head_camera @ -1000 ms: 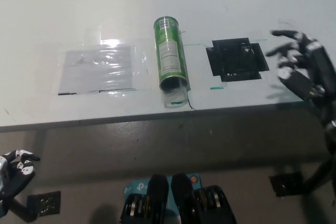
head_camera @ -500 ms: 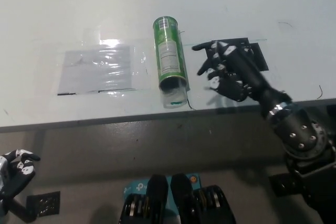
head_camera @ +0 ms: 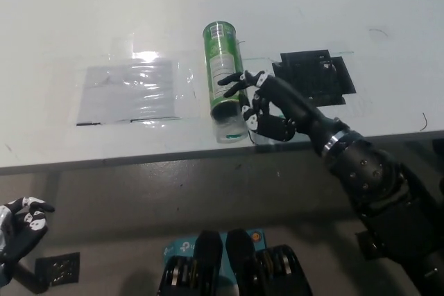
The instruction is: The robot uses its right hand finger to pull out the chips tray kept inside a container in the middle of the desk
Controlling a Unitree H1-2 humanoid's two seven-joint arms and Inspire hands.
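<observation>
White left hand (head_camera: 19,230) low at lower left, below desk (head_camera: 69,19) edge, fingers loosely apart, holding nothing. On pale desk: clear plastic sheet (head_camera: 128,89), then green can (head_camera: 225,80) lying at middle, open mouth toward near edge, tray inside hard to make out. Black right hand (head_camera: 260,105) beside can mouth, fingers spread, empty; black mat (head_camera: 316,77) partly hidden behind.

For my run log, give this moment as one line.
right hand: open, at green can | tray: not pulled | left hand: resting lower left
</observation>
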